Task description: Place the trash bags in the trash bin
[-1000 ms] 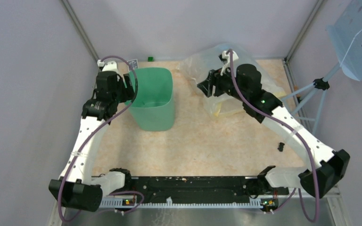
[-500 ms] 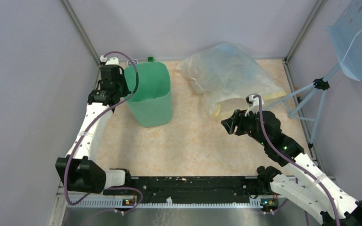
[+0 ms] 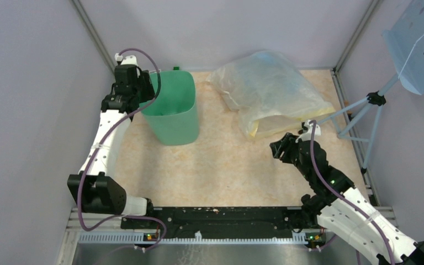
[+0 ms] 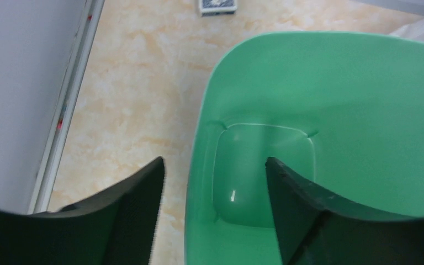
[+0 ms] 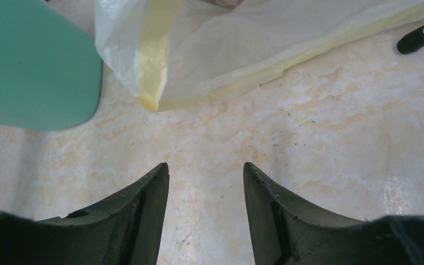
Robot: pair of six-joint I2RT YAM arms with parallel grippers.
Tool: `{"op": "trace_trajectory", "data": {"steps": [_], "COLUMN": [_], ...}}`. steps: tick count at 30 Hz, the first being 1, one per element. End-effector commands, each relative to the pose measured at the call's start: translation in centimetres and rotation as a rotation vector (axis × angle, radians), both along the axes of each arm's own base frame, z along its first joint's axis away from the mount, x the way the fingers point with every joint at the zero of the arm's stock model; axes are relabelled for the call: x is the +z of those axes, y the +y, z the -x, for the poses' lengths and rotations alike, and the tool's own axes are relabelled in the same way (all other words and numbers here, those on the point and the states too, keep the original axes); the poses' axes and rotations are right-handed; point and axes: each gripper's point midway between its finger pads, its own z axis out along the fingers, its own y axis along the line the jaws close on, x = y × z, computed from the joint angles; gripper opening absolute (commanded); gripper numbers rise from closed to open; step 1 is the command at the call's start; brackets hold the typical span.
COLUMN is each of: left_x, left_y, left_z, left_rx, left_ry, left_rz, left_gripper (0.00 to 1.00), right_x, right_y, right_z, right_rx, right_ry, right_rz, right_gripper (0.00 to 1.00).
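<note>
1. The trash bin (image 3: 172, 113) is mint-green smooth plastic, with a rounded-square rim and sides that taper towards its base.
2. It stands on the back left part of the desk (image 3: 226, 165), near the left wall.
3. From overhead it seems to lean towards the back left, so both its inside and its outer wall show.
4. The left wrist view looks down into it: a smooth green, rounded-square floor with a small glint of light.
5. Its left wall runs between the spread fingers of the left hand (image 4: 214, 161), one finger outside and one inside; whether they touch the wall cannot be told.
</note>
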Motion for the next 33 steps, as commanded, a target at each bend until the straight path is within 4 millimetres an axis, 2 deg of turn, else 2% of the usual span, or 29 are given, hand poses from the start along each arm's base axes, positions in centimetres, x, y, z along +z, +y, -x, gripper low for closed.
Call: {"op": "trace_trajectory", "data": {"steps": [1, 4, 7, 11, 13, 14, 17, 22, 29, 33], "left_x": [8.0, 11.9, 14.1, 14.3, 13.8, 13.4, 12.1, 7.8, -0.2, -3.0], "left_y": [-3.4, -6.2, -10.6, -17.7, -20.9, -22.9, -27.1, -33.5, -39.6, -41.9], "left_z": [2.3, 4.0, 5.0, 6.4, 7.3, 8.1, 9.3, 10.4, 8.4, 6.5], "left_rx": [-0.183, -0.284, -0.42, -0.625, -0.702, -0.749, -0.811, -0.941, -1.058, -1.056], "left_ry": [-0.204, -0.32, -0.386, -0.418, -0.428, -0.436, -0.464, -0.449, -0.375, -0.343], "left_rz": [0.073, 0.09, 0.088, 0.099, 0.089, 0.077, -0.009, -0.139, -0.251, -0.273], "left_gripper": [0.87, 0.93, 0.93, 0.91, 0.9, 0.9, 0.91, 0.94, 0.95, 0.94], "right_x": [-1.6, -1.8, -1.4, -1.3, -1.5, -1.7, -1.9, -1.7, -1.7, -2.8], "right_y": [0.3, 1.1, 0.7, -0.7, -1.0, -1.2, -1.7, -2.4, -3.0, -2.8], "right_z": [-1.3, -1.7, -2.1, -2.6, -2.9, -3.1, -4.1, -5.4, -5.6, -5.2], "right_rx": [-0.049, -0.03, -0.057, -0.122, -0.127, -0.125, -0.112, -0.116, -0.147, -0.147], "right_ry": [0.064, 0.071, 0.052, 0.053, 0.067, 0.079, 0.111, 0.113, 0.085, 0.07], "right_rz": [0.011, -0.021, -0.05, -0.067, -0.084, -0.097, -0.159, -0.264, -0.301, -0.336], "right_gripper": [0.52, 0.52, 0.52, 0.51, 0.51, 0.5, 0.49, 0.48, 0.45, 0.44]}}
